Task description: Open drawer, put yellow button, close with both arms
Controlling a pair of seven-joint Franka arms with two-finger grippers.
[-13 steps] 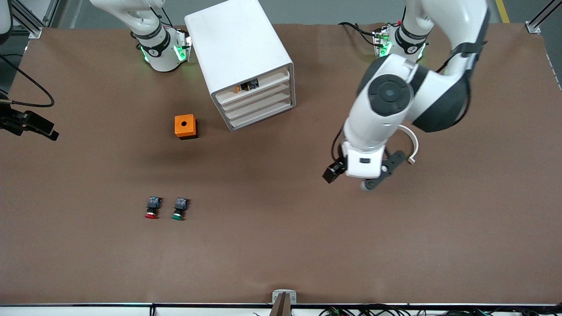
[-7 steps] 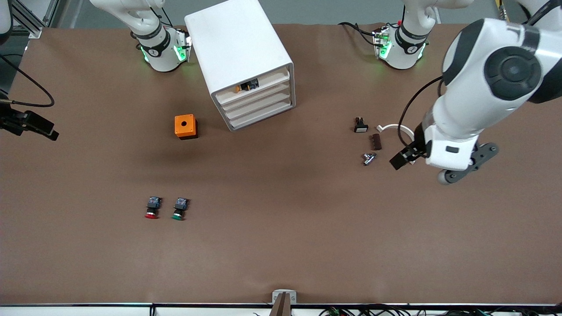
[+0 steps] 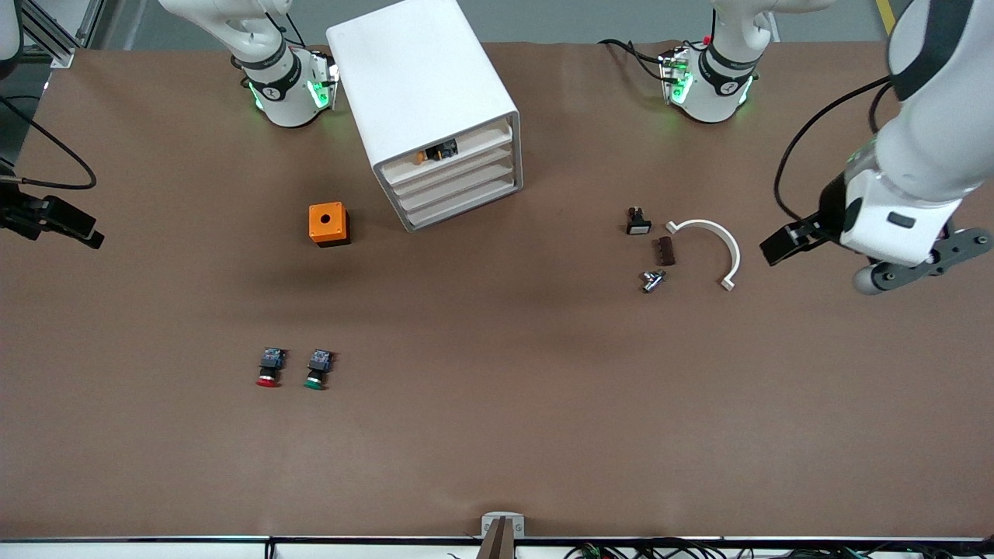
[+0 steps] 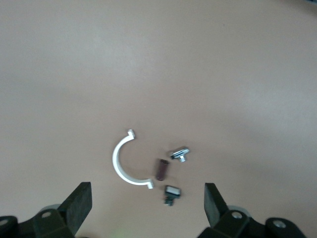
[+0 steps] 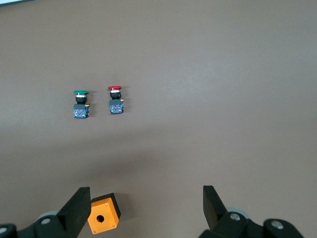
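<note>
The white cabinet (image 3: pixel 423 93) stands at the back of the table between the two arm bases. Its top drawer (image 3: pixel 474 144) looks pushed in, and the yellow button (image 3: pixel 424 157) shows at that drawer's front with its black barrel beside it. My left gripper (image 4: pixel 147 199) hangs open and empty over bare table toward the left arm's end, beside a group of small parts. My right gripper (image 5: pixel 145 204) is open and empty, high above the table, with an orange box (image 5: pixel 103 213) below one finger. The right gripper is at the left edge of the front view.
The orange box (image 3: pixel 328 223) with a round hole sits near the cabinet. A red button (image 3: pixel 269 369) and a green button (image 3: pixel 316 371) lie nearer the front camera. A white curved clip (image 3: pixel 718 241), brown block (image 3: pixel 665 251), metal fitting (image 3: pixel 652 279) and small black switch (image 3: pixel 637 221) lie near the left hand.
The left arm has swung from the table's middle toward its own end, uncovering the curved clip and small parts. Its fingers stayed open. Nothing else moved.
</note>
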